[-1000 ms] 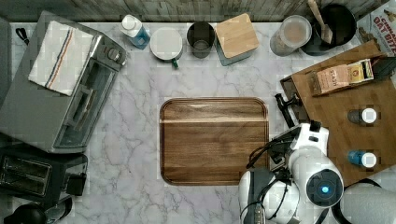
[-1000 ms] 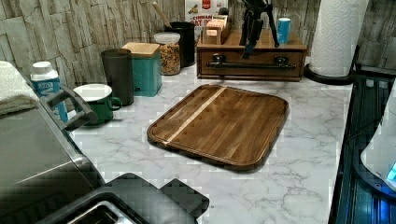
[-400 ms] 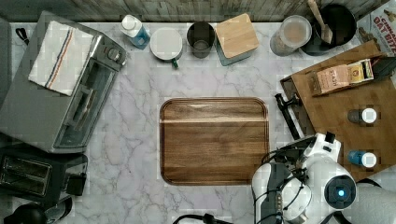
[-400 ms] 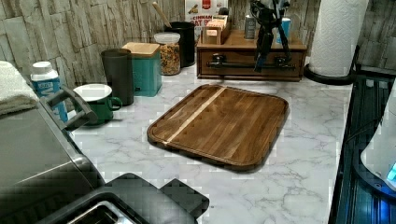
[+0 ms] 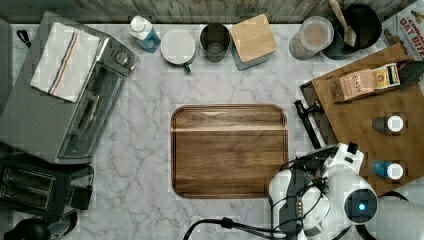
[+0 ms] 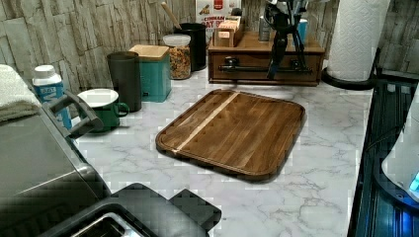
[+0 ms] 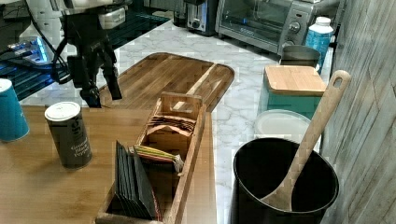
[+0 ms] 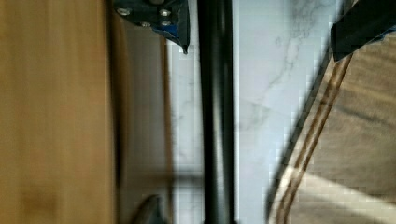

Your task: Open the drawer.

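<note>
1. Marble counter [image 5: 140, 150] holds a wooden tray [image 5: 229, 150].
2. Gripper [image 6: 280, 59] hangs with jaws spread wide, holding nothing.
3. Between them runs the handle [image 8: 215, 116] of the drawer [image 6: 264, 61].

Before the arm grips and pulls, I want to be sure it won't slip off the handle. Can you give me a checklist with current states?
1. Gripper open: ok, its fingers stand apart in the right view.
2. Handle between the fingers: ok, the wrist view shows the bar running between them.
3. Drawer shut, not yet pulled: ok, its front looks flush in the left view.
4. Pull path: cannot tell. The wooden tray lies in front, with a marble strip between.
5. Dark bottle on the cabinet top apart from the gripper: ok.
</note>
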